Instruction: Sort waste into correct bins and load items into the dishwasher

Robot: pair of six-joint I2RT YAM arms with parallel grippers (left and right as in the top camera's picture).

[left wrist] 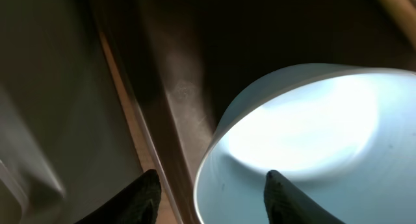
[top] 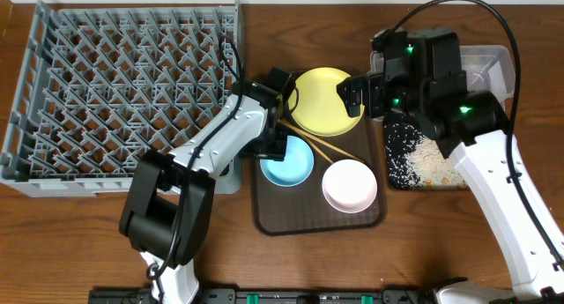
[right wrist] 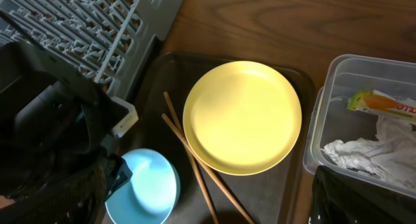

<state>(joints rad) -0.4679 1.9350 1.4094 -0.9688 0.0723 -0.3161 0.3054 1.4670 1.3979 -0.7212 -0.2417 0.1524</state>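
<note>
Left of centre on the table: grey dish rack (top: 123, 92), pegs upright, largest item and destination for the dishes. Just right of it: brown serving tray (top: 295, 214), carrying yellow plate (top: 322, 100), white bowl (top: 350, 185), chopsticks (top: 333, 152) and light blue bowl (top: 289, 163), the last at the tray's left edge, nearest the rack. Left gripper (left wrist: 209, 180) down at that bowl's left rim, jaws apart and astride the wall: one fingertip (left wrist: 148, 197) outside over the tray floor, the other (left wrist: 281, 199) inside the bowl. Gap visible at each finger, so not yet clamped. Bowl round, no long axis to match; rim crossing the jaw line, right for a pinch. Right gripper (top: 355, 94) over the plate's right edge, jaws wide, nothing held, farther from the bowl. Judgement: close on rim, lift, carry left to rack; short path, left arm's job.
</note>
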